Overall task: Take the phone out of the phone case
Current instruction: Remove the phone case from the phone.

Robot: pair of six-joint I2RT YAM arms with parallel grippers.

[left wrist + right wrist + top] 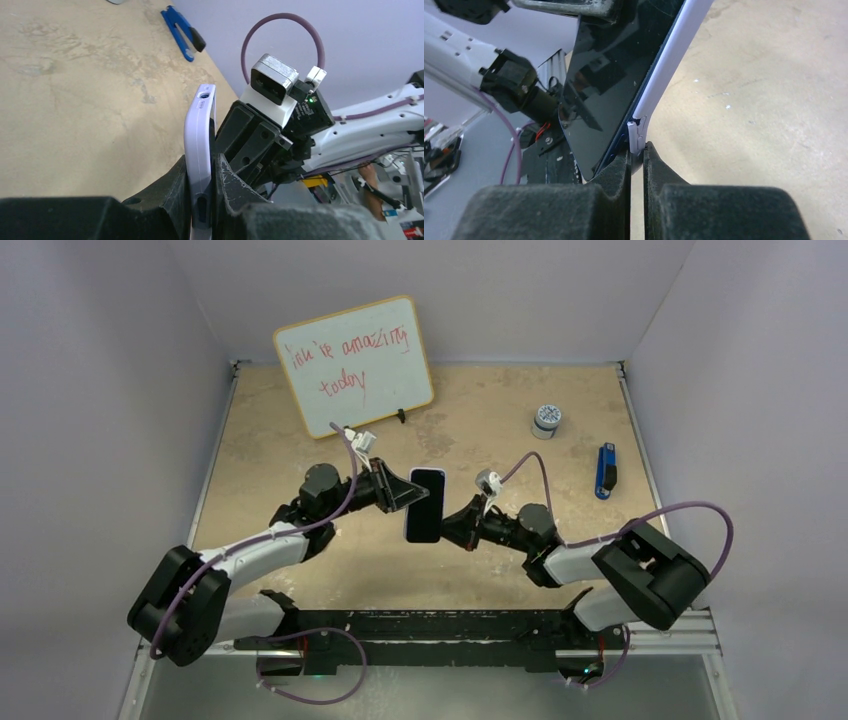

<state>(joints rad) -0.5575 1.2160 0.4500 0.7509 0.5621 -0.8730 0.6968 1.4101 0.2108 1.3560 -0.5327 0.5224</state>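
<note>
The phone [425, 502], dark screen up and still in its pale lilac phone case [199, 150], is held above the middle of the table [500, 410]. The left gripper [412, 492] clamps it across face and back from the left. The right gripper [636, 160] is pinched nearly closed on the case's white edge at the near right. Far behind stands a whiteboard [354, 365]; a blue tool [605, 470] lies at right.

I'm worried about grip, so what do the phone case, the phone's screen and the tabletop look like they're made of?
Phone case: probably soft plastic or silicone, pale lilac with a satin finish; the rim is smooth and moulded with cutouts.
Phone screen: glossy glass, showing sharp mirror reflections.
Tabletop: matte, mottled beige, perhaps stone-look laminate.
</note>
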